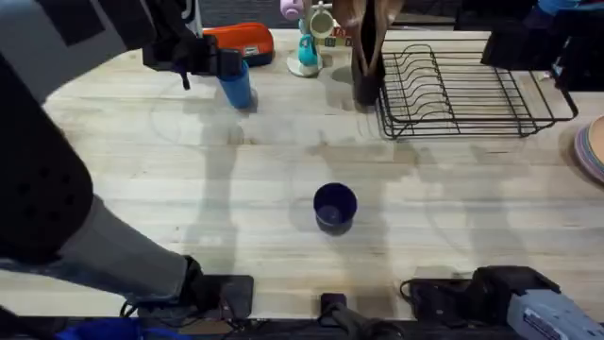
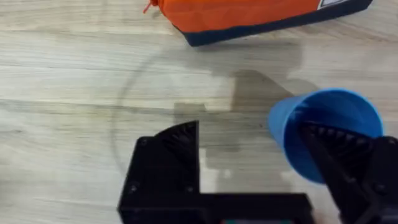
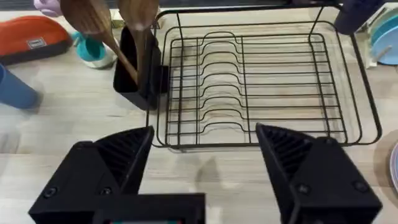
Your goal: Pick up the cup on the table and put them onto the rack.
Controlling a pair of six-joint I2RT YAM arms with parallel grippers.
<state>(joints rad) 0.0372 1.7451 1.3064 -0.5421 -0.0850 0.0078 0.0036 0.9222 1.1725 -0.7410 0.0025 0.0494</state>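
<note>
Jaws of the left gripper stand wide apart at the far left of the worktop, one finger reaching into the mouth of the light blue cup near an orange pouch. The right gripper is spread wide and empty before the black rack. The navy cup stands upright mid-worktop.

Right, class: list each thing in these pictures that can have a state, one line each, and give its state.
light blue cup: upright on the table, one finger of the left gripper inside it, not lifted.
dark navy cup: upright, mouth up, standing alone mid-table.
rack: no cups in it.
left gripper: fingers open, straddling the blue cup's wall.
right gripper: fingers open, holding nothing, facing the rack.
orange pouch: lying flat.
</note>
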